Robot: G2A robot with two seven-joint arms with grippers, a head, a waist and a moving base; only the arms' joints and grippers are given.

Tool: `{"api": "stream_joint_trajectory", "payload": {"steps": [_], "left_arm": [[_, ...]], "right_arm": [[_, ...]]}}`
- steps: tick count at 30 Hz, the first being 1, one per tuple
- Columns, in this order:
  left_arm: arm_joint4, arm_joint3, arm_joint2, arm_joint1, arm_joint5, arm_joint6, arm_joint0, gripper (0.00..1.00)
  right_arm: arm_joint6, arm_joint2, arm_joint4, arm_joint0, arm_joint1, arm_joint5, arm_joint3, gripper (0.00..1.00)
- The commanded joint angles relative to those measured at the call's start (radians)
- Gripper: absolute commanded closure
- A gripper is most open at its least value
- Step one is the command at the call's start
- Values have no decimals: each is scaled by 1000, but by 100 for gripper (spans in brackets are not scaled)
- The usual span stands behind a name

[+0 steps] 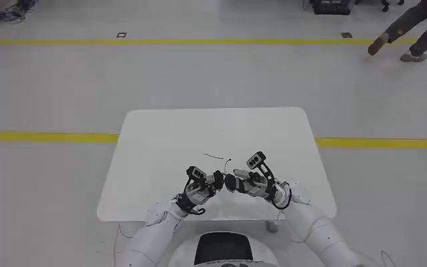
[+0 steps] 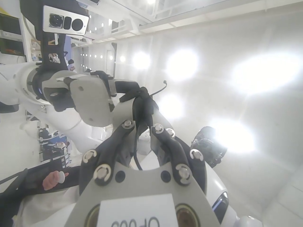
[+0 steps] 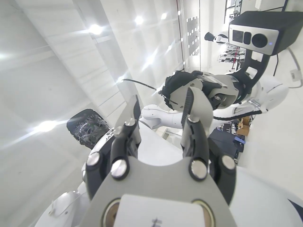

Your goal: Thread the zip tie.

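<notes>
in the top view the zip tie [image 1: 227, 162] is a hair-thin curve over the near part of the table [image 1: 167, 133], too small to tell head from tail, and whether the fine dark line [image 1: 213, 157] to its left belongs to it cannot be told. in the left wrist view the left gripper [image 2: 143, 102] hides the stretch it pinches behind dark fingertip covers.

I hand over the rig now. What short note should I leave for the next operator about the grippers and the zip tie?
Left gripper: shut on the zip tie, held above the table.
Right gripper: open, close to the left one, holding nothing.
Done: tie picked up.
To do: no closed loop shows, so the tail must yet go through the head.
</notes>
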Motion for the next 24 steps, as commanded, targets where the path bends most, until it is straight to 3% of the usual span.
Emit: {"api": "stream_joint_trajectory", "payload": {"steps": [1, 12, 24], "left_arm": [[6, 5, -7, -7, 0, -6, 1, 100], [34, 25, -43, -44, 0, -28, 6, 100], [41, 42, -74, -66, 0, -52, 6, 100]], "right_arm": [[0, 0, -5, 1, -3, 0, 2, 84], [0, 10, -34, -7, -16, 0, -9, 87], [0, 51, -48, -26, -24, 0, -21, 86]]}}
